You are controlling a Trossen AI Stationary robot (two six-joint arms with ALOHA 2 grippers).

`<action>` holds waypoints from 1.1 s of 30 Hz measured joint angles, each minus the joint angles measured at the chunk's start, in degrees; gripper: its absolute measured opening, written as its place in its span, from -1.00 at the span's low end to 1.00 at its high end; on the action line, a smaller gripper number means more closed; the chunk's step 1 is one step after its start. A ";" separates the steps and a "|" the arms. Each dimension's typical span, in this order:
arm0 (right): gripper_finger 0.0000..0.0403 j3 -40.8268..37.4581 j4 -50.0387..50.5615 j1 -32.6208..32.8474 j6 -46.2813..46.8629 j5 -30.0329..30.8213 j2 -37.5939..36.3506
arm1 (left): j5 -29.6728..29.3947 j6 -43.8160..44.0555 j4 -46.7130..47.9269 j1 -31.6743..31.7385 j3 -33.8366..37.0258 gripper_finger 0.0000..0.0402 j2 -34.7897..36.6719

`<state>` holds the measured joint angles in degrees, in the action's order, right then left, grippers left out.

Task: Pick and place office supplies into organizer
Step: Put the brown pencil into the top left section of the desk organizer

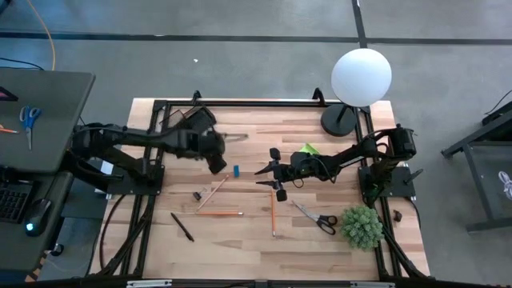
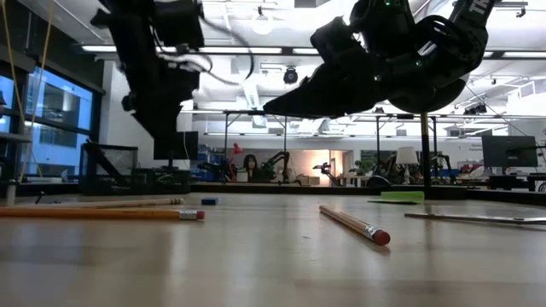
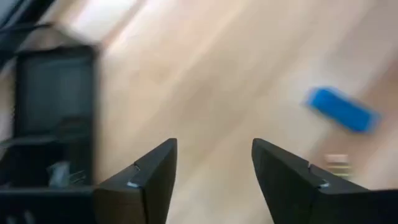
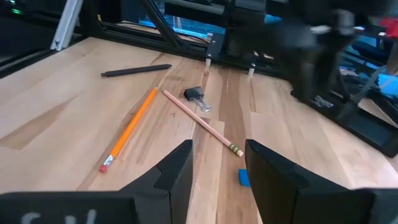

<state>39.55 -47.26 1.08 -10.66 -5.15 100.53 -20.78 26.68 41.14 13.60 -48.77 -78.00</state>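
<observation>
A: Organizer [image 1: 194,120] sits just behind our left gripper [image 1: 218,164], whose fingers stand apart and empty, so we judge it free to fetch.

B: Blue eraser [image 1: 237,170] lies just beside that gripper; our right gripper [image 1: 262,177], beyond the eraser, hangs parted, empty.

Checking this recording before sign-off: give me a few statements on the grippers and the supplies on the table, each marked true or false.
1. The left gripper is open and holds nothing. True.
2. The blue eraser sits inside the organizer. False: it lies on the bare table.
3. The right gripper is closed on a pencil. False: it is open and empty.
4. The black-handled scissors lie on the table beside the plant. True.
</observation>
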 joint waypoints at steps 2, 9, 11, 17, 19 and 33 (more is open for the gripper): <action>-0.32 0.00 0.49 0.02 0.14 0.43 0.00 | -0.27 1.39 -2.39 -4.90 0.31 -0.09 0.00; -0.32 0.00 1.28 0.02 2.71 1.93 0.00 | -2.41 9.47 -8.38 -18.71 3.88 -0.21 0.00; -0.32 0.00 1.28 0.02 3.67 2.19 0.00 | -4.63 12.99 -8.35 -21.06 4.59 -0.23 0.00; -0.32 0.00 2.58 1.28 5.86 2.23 0.00 | -13.27 19.51 -15.81 -27.00 9.67 -0.28 0.00; -0.32 0.00 2.88 1.89 5.23 2.21 0.00 | -13.98 20.33 -21.35 -27.88 12.41 -0.29 0.00; -0.32 -2.62 2.67 5.20 12.12 8.25 0.02 | -13.35 19.09 -35.43 -27.88 20.82 -0.30 0.00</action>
<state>36.93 -44.59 6.28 1.46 3.10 100.55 -34.13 45.77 5.72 -14.28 -27.96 -78.00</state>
